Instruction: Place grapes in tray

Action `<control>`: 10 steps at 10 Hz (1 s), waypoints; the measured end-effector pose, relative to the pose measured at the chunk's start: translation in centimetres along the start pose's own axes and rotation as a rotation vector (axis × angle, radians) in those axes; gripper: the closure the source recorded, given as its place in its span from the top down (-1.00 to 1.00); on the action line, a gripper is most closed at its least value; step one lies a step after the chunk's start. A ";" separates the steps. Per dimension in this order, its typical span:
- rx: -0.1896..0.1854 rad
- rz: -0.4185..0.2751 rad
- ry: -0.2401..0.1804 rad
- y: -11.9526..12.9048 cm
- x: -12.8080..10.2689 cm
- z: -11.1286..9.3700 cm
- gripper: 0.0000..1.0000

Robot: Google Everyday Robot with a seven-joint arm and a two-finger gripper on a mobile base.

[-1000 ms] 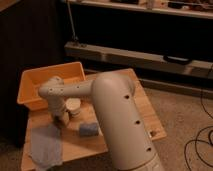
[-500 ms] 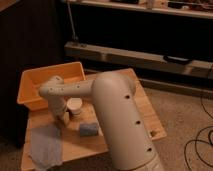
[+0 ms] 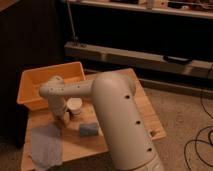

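The yellow-orange tray stands at the back left of the wooden table. My arm reaches from the lower right across the table to the left. Its gripper hangs low over the table, just in front of the tray and to the left of a white cup. The grapes show as a dark bunch at the gripper's fingertips, not inside the tray.
A blue-grey cloth lies at the table's front left. A small blue block sits in front of the cup. My large white arm covers the table's middle. A dark wall and a low shelf run behind.
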 end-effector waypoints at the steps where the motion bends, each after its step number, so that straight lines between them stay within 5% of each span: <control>1: 0.000 0.000 0.001 0.0 0.0 0.0 0.02; 4: 0.047 -0.028 0.049 -0.5 -1.0 -2.8 0.05; 7: 0.108 -0.063 0.096 -1.5 -3.0 -9.5 0.53; 10: 0.154 -0.094 0.142 -2.3 -4.9 -17.0 0.60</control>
